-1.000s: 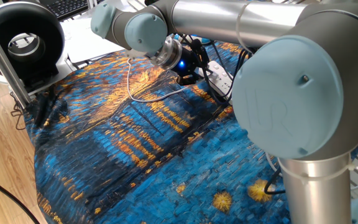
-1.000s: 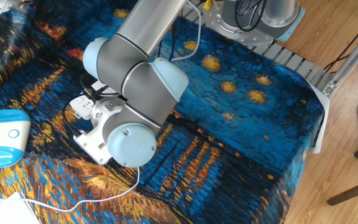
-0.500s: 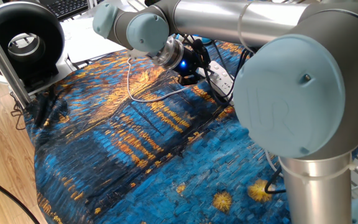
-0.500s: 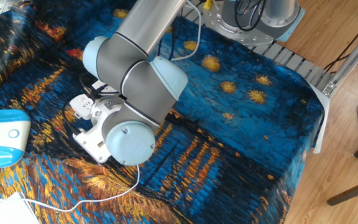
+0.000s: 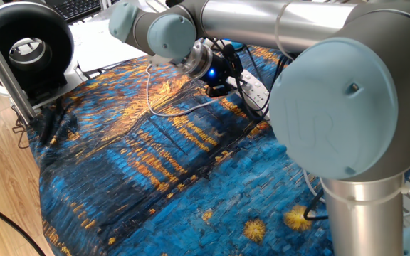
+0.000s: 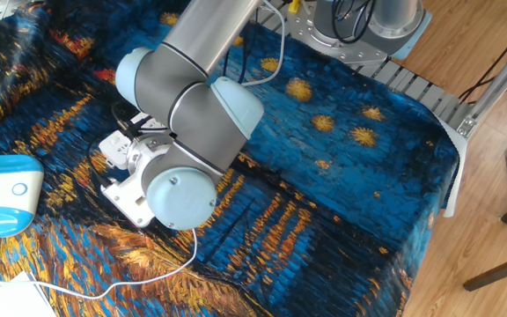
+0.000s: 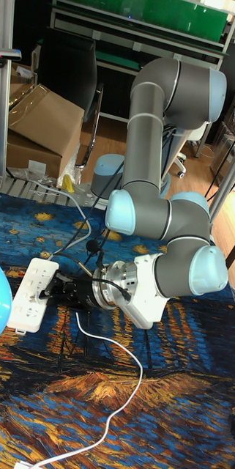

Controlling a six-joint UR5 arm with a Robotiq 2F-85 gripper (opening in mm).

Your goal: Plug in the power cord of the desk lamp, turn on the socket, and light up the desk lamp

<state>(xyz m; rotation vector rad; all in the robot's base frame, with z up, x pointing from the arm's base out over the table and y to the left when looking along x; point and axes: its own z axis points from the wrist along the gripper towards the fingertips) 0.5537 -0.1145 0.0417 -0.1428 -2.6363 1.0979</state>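
Tool (image 7: 58, 287): we find it low over the tabletop (image 7: 190, 388), pointing sideways at the socket (image 7: 31, 293). Its black fingers (image 7: 64, 288) are dark and partly blurred against the cloth, so we cannot tell how far apart they stand or whether anything is pinched between them. In the tall fixed view the fingertips reach the near long side of the socket; touching or just short of it, we cannot say. In one fixed view the tool (image 5: 219, 80) shows a blue light at the wrist and sits right against the socket (image 5: 253, 84). In the other fixed view the arm's joints hide it entirely.

Socket: white strip with a row of outlets, lying flat on the painted blue-and-orange cloth (image 6: 341, 194), near the tabletop edge where the lamp stands. In the other fixed view only its end (image 6: 117, 148) shows beside the arm.

Power cord (image 7: 121, 396): thin, white, running from under the tool in a loose curve across the cloth toward the tabletop's near edge in the tall fixed view. We see the same cord (image 5: 169, 108) looping beside the tool, and (image 6: 113, 286) trailing below the wrist joint. Its plug end is hidden by the tool.

Desk lamp (image 6: 5, 192): white and pale blue base on the cloth, just beside the socket's end.
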